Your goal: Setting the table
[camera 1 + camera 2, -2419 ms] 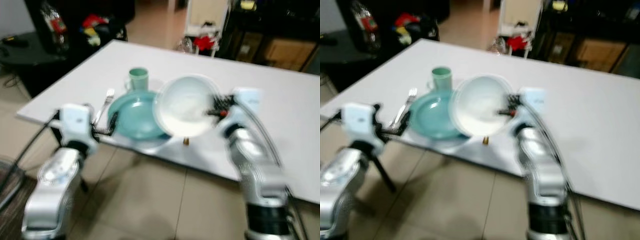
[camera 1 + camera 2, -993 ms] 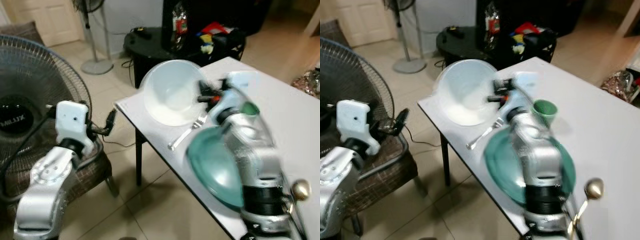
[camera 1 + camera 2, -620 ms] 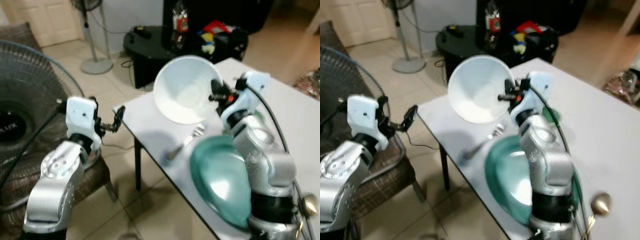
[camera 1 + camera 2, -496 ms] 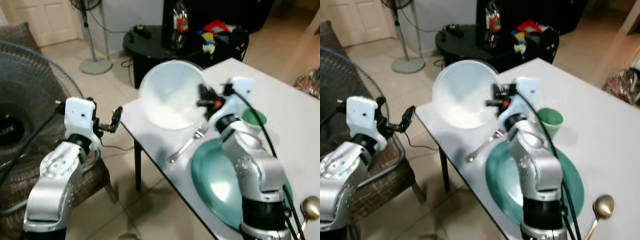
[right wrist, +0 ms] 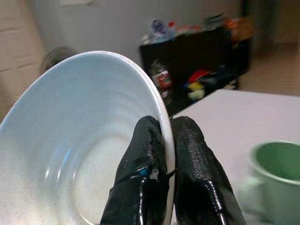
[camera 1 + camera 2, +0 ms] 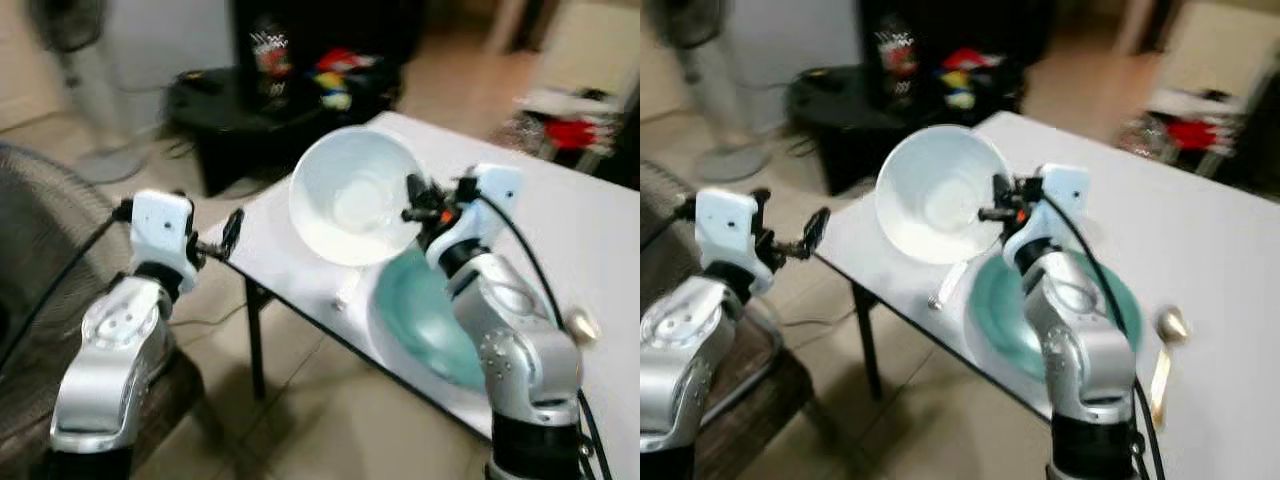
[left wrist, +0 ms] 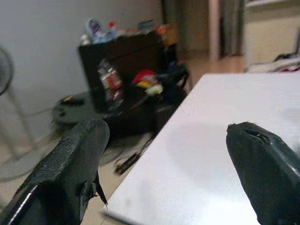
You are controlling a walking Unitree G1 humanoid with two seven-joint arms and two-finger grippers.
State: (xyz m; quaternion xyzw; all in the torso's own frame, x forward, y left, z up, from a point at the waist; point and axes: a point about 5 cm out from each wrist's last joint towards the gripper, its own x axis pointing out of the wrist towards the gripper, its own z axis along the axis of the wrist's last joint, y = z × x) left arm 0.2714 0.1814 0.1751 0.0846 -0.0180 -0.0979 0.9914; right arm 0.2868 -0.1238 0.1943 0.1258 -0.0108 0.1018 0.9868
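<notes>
The white worktop (image 6: 560, 220) has swung more squarely under the camera as the robot turned. The white bowl (image 6: 352, 195), pinched at its rim by the right gripper (image 5: 165, 140), still hangs tilted above the teal plate (image 6: 425, 320), unplaced; left gripper (image 6: 225, 240) gapes wide, empty.

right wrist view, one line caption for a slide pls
Right tool pinching the rim of a white bowl, green mug on the table beyond.
</notes>
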